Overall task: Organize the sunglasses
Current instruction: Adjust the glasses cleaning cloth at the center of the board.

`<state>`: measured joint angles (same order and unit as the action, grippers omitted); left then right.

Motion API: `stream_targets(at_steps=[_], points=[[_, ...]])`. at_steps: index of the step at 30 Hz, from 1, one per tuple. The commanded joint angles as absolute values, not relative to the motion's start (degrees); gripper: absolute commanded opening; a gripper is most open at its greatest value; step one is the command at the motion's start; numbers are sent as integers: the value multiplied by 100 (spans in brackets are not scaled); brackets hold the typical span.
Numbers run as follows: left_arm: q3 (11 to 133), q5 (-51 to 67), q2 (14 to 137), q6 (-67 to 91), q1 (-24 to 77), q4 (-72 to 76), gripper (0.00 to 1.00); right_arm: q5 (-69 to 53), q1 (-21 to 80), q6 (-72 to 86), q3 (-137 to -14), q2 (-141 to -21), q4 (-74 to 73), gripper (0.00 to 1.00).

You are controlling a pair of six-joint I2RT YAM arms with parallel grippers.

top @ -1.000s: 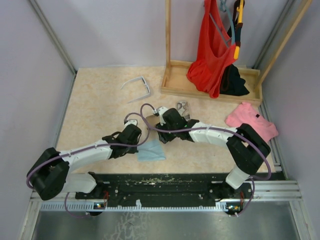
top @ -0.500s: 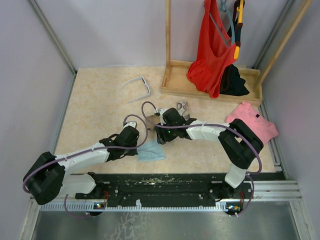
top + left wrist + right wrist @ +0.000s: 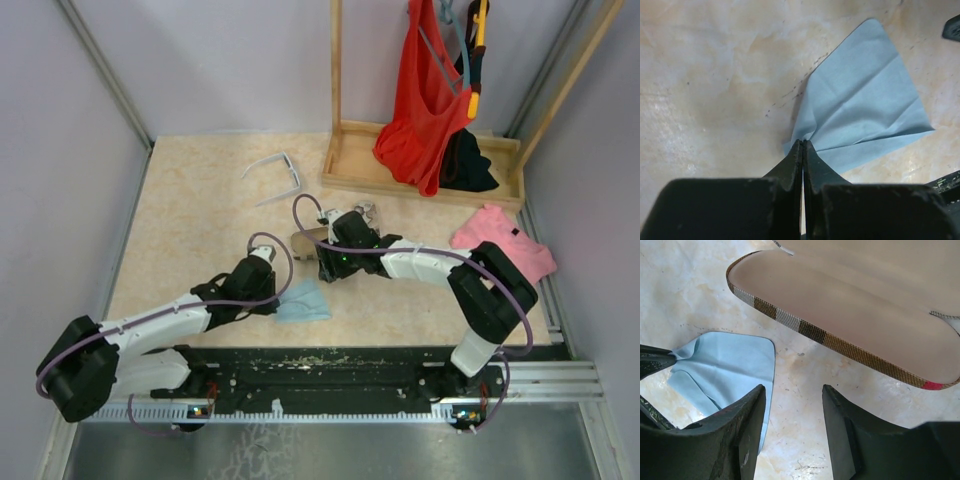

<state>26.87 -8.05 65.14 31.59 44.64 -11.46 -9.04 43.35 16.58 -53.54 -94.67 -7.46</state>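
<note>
The white-framed sunglasses (image 3: 276, 171) lie open at the back of the table. A thin dark wire pair (image 3: 365, 212) shows just behind my right arm, partly hidden by it. My left gripper (image 3: 281, 297) (image 3: 803, 143) is shut on a corner of the light blue cloth (image 3: 305, 301) (image 3: 860, 115), which lies flat on the table. My right gripper (image 3: 326, 270) (image 3: 793, 388) is open over bare table, with nothing between its fingers. It sits between the cloth (image 3: 725, 365) and the open brown-striped case (image 3: 840, 305) (image 3: 303, 240).
A wooden rack base (image 3: 350, 170) stands at the back right, with a red garment (image 3: 425, 100) hanging over it and a black cloth (image 3: 468, 165) in it. A pink garment (image 3: 502, 242) lies at the right. Walls close in the table's left and right sides.
My right wrist has shifted slightly back and to the right, uncovering the case's edge. My left arm has drawn a little nearer, still pinching the cloth.
</note>
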Motion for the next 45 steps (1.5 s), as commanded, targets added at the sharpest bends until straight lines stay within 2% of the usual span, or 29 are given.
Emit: stream_targets(at_steps=[1, 15, 28, 45], points=[[2511, -727, 6335, 3446, 4493, -1431, 1, -904, 4324, 1629, -5532, -9295, -715, 49], [2456, -922, 6513, 4115, 4515, -1970, 1, -1691, 4333, 1141, -5981, -9802, -906, 50], [2518, -1535, 6362, 4719, 4548, -2507, 1, -2337, 4370, -429, -6374, -10340, -743, 59], [2504, -1512, 6232, 4650, 4549, -2433, 1, -1158, 5194, -376, -7134, -11004, -1238, 61]])
